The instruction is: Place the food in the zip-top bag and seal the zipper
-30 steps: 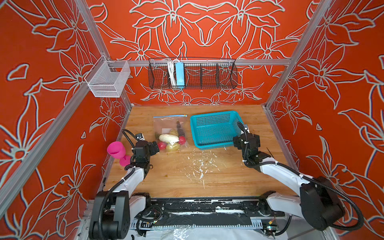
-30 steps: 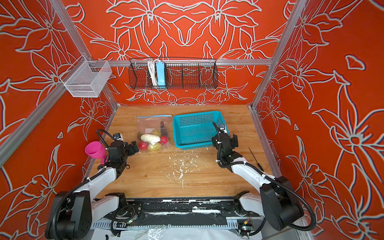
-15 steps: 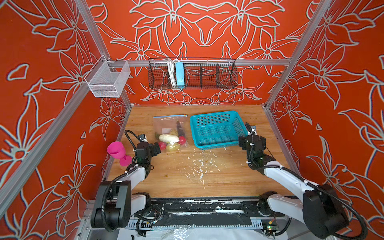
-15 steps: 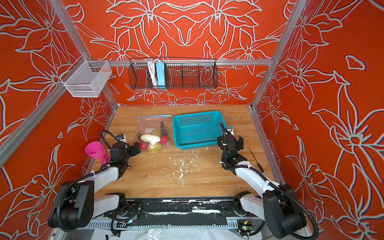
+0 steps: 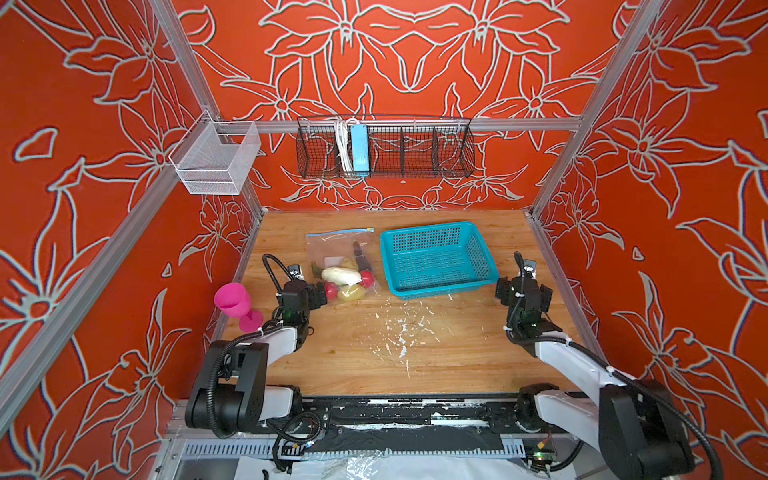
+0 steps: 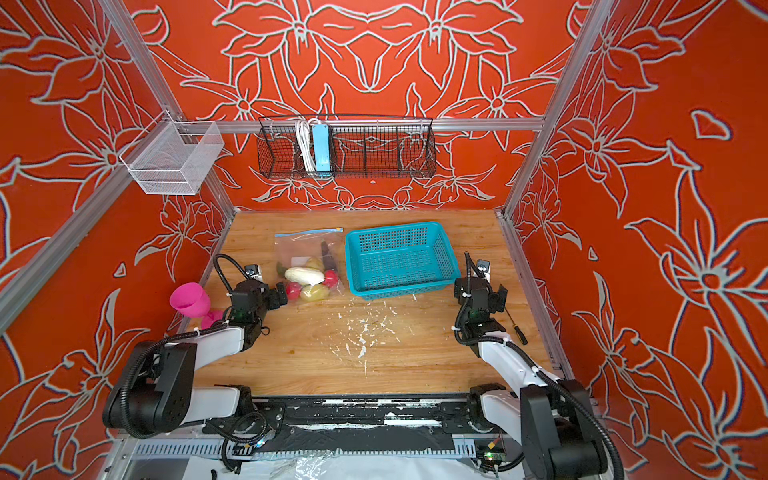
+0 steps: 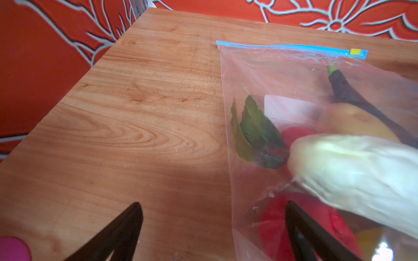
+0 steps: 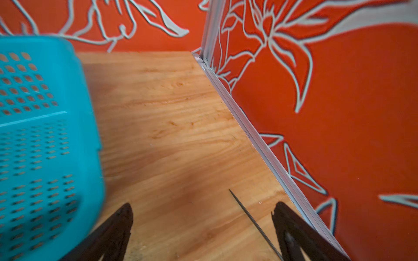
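The zip-top bag (image 5: 338, 253) (image 6: 305, 255) lies flat on the wooden table, left of centre in both top views. Its zipper (image 5: 340, 232) (image 7: 289, 47) runs along the far edge as a blue strip with a yellow end. The food sits inside the bag: a white vegetable (image 7: 357, 176), a green leaf (image 7: 255, 133), red balls (image 7: 276, 226), yellow lumps (image 5: 351, 293) and a dark eggplant (image 7: 352, 95). My left gripper (image 5: 323, 291) (image 7: 213, 203) is open at the bag's near left corner, with one finger over the plastic. My right gripper (image 5: 523, 286) (image 8: 203, 204) is open and empty, right of the basket.
A teal mesh basket (image 5: 436, 259) (image 8: 34, 113) stands right of the bag. A thin screwdriver (image 6: 517, 328) (image 8: 248, 217) lies by the right wall rail. A pink goblet (image 5: 232, 297) leans at the table's left edge. White flecks (image 5: 399, 328) dot the middle. Wire baskets (image 5: 384, 145) hang on the walls.
My right gripper has drawn away from the basket's near corner toward the right wall. The left gripper has turned slightly toward the bag's near corner. Both stay open.
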Tool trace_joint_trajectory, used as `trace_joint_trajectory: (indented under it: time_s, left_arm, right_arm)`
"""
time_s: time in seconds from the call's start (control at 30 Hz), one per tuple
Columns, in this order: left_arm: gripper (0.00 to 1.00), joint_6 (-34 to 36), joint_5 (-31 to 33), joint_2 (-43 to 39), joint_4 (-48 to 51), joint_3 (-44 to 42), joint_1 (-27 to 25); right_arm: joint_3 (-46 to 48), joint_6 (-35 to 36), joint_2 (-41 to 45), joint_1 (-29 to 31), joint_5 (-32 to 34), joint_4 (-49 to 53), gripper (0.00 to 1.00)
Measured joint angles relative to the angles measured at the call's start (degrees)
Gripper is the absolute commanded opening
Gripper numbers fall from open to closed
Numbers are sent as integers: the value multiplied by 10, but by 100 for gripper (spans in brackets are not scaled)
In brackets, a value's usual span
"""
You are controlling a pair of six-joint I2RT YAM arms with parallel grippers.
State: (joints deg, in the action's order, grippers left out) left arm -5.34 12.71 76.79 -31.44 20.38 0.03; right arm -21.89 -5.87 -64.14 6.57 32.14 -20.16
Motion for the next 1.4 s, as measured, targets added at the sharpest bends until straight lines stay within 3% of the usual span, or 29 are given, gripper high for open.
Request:
trace_joint_trajectory:
  time_s: [0.4,0.8,0.97,1.4]
  left_arm:
    - [97,0,1,0,0,0,0]
    - [97,1,1,0,0,0,0]
    - [97,2,1,0,0,0,0]
    - [97,2,1,0,0,0,0]
  right_arm:
    - [85,-12,-65,-25,-27,-197,98]
    - [68,20,-115,-28,-127,-237,98]
    - [64,32,-172,-28,-153,-274,98]
    - [56,40,-174,-28,-164,-279,98]
